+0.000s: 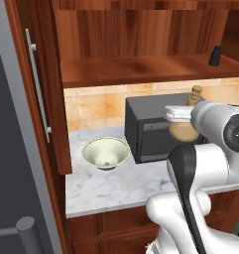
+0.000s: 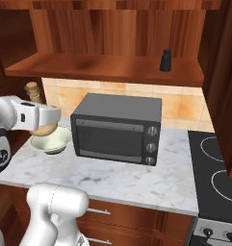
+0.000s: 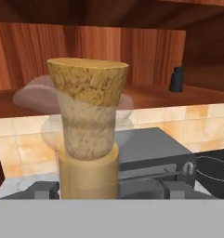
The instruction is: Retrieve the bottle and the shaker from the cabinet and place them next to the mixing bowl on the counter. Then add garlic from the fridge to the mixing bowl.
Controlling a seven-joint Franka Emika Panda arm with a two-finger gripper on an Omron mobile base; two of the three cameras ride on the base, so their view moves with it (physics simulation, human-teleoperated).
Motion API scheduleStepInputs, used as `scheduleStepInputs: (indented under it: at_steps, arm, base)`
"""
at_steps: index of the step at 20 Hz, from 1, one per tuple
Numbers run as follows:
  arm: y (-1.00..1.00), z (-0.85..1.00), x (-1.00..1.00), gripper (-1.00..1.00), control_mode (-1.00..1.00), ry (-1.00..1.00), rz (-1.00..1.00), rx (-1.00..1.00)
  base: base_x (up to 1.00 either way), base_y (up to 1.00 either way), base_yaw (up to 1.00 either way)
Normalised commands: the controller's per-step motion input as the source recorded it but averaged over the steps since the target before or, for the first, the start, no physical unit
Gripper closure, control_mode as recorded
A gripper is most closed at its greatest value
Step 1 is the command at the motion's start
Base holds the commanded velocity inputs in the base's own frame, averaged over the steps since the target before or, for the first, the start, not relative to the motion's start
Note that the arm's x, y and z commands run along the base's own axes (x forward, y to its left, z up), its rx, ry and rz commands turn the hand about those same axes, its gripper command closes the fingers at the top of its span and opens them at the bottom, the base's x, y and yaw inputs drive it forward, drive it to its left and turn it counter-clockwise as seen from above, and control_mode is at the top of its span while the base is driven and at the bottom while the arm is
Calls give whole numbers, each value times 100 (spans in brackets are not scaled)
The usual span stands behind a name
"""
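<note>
My gripper (image 1: 182, 117) is shut on the bottle (image 1: 184, 130), a tan flask with a corked neck (image 3: 88, 116), and holds it upright in the air over the counter (image 1: 116, 188). In the right base view the bottle (image 2: 43, 129) hangs just in front of the mixing bowl (image 2: 52, 140). In the left base view it sits to the right of the mixing bowl (image 1: 106, 153), in front of the microwave. The black shaker (image 1: 215, 56) (image 2: 165, 60) (image 3: 177, 79) stands on the open cabinet's shelf (image 2: 103, 67). Garlic is out of view.
A black microwave (image 2: 117, 127) stands on the counter right of the bowl. The cabinet door with its silver bar handle (image 1: 36, 84) stands open at the left, with the grey fridge (image 1: 7, 149) beside it. A stove top (image 2: 218, 173) lies at the far right.
</note>
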Motion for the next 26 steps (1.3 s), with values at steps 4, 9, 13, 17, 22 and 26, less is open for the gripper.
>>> scheduleStepInputs:
  at_steps: [4,9,13,17,22,26]
  arm:
    - [4,-99,0,100,-100,-4,0,0]
    - [13,-98,0,100,-100,-12,0,-1]
    - [29,-98,0,100,-100,-15,0,-1]
    - [31,-100,0,100,-100,-17,0,0]
    - [28,-100,3,100,-100,-23,0,0]
    - [22,-100,11,100,-100,-28,0,-6]
  base:
    - [0,0,0]
    - [0,0,0]
    - [0,0,0]
    - [0,0,0]
    - [0,0,0]
    - [0,0,0]
